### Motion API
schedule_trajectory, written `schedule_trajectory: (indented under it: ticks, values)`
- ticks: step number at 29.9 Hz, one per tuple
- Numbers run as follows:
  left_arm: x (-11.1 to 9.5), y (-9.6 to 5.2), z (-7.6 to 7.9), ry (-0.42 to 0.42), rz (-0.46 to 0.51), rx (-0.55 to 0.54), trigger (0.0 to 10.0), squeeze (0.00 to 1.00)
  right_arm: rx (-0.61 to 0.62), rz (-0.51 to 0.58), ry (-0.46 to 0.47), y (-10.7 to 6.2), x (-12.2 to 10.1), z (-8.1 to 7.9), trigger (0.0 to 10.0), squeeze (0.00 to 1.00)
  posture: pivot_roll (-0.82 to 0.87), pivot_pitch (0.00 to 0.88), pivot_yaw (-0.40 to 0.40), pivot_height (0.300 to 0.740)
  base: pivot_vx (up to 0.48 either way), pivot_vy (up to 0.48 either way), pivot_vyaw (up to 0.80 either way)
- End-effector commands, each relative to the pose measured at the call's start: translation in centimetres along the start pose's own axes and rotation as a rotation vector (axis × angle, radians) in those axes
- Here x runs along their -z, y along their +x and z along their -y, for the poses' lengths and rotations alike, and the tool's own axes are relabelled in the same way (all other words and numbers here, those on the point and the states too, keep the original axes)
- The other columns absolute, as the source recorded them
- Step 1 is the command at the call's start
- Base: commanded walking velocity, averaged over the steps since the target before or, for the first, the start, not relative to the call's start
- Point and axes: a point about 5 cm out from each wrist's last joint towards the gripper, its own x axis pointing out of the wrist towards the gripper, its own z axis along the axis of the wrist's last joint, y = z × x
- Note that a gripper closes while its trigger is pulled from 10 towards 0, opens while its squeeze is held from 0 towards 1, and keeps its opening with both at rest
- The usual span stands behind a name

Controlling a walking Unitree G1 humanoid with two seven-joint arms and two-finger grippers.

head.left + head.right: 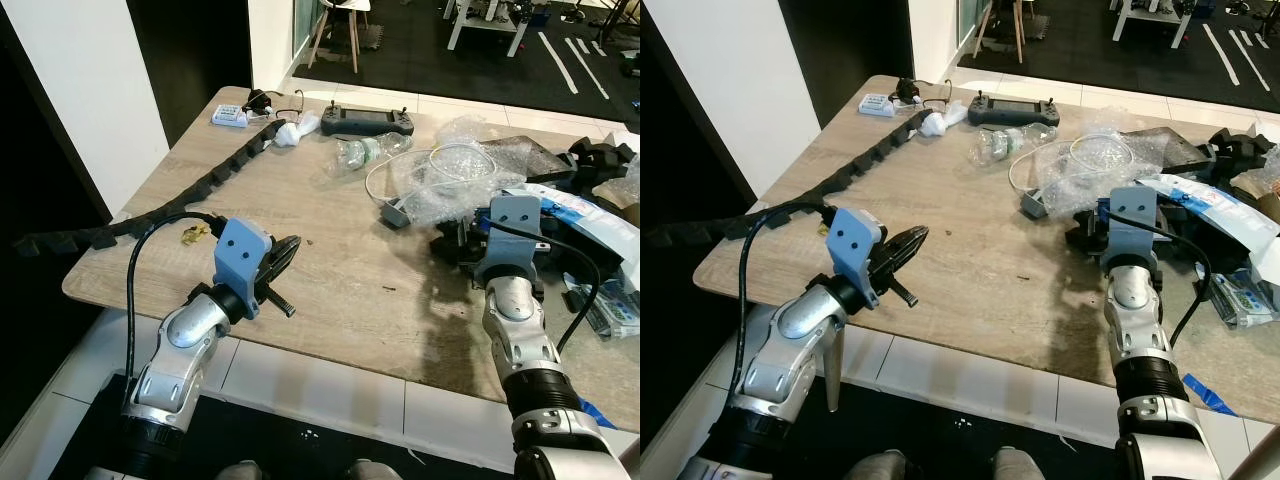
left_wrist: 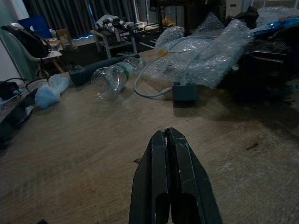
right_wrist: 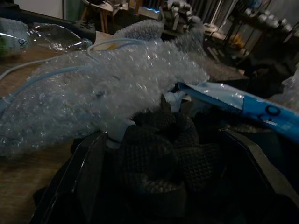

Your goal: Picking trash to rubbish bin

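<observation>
Trash lies across the wooden table (image 1: 300, 290): bubble wrap (image 1: 455, 170), a crushed clear bottle (image 1: 355, 152), a white crumpled tissue (image 1: 292, 132), a small yellow wrapper (image 1: 193, 234) and blue-and-white packaging (image 1: 580, 215). My right gripper (image 3: 162, 134) is open at the table's right side. Its fingers (image 3: 88, 172) stand either side of a black textured foam piece (image 3: 159, 158) under the bubble wrap (image 3: 117, 79); contact is unclear. My left gripper (image 2: 167, 135) is shut and empty, hovering low over bare wood near the front left edge, right of the yellow wrapper.
A black cable chain (image 1: 215, 175) runs along the table's left side. A dark controller (image 1: 365, 122) sits at the back. A white cable with a grey adapter (image 1: 393, 213) lies by the bubble wrap. More black foam (image 1: 600, 160) is piled at the far right.
</observation>
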Motion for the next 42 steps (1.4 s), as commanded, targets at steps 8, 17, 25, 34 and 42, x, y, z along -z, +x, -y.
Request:
schedule_trajectory:
  ticks: [8, 17, 25, 34, 42]
  values:
    - [0.2, -0.1, 0.6, 0.056, -0.022, 0.050, 10.0, 0.00, -0.020, -0.225, 0.070, -1.2, 3.8, -1.2, 10.0, 0.00, 0.04, 0.011, -0.009, 0.740, 0.000, 0.000, 0.00]
    - [0.2, 0.1, 0.1, 0.080, -0.024, 0.023, 10.0, 0.00, -0.017, -0.276, 0.378, -1.5, 4.1, -2.4, 10.0, 0.00, 0.04, 0.006, -0.005, 0.740, 0.000, 0.000, 0.00]
    - [0.1, 0.1, -0.3, 0.093, -0.024, -0.002, 10.0, 0.00, -0.018, -0.294, 0.479, -1.2, 3.7, -2.6, 8.5, 0.00, 0.04, 0.011, -0.006, 0.740, 0.000, 0.000, 0.00]
    - [0.2, 0.1, -0.3, 0.099, -0.028, -0.010, 10.0, 0.00, -0.020, -0.289, 0.492, -1.3, 3.6, -2.5, 0.0, 0.00, 0.05, 0.013, -0.007, 0.740, 0.000, 0.000, 0.00]
    - [0.3, 0.1, -0.1, 0.096, -0.028, 0.006, 10.0, 0.00, -0.048, -0.281, 0.504, -1.5, 3.3, -3.0, 0.0, 0.00, 0.05, 0.016, -0.006, 0.740, 0.000, 0.000, 0.00]
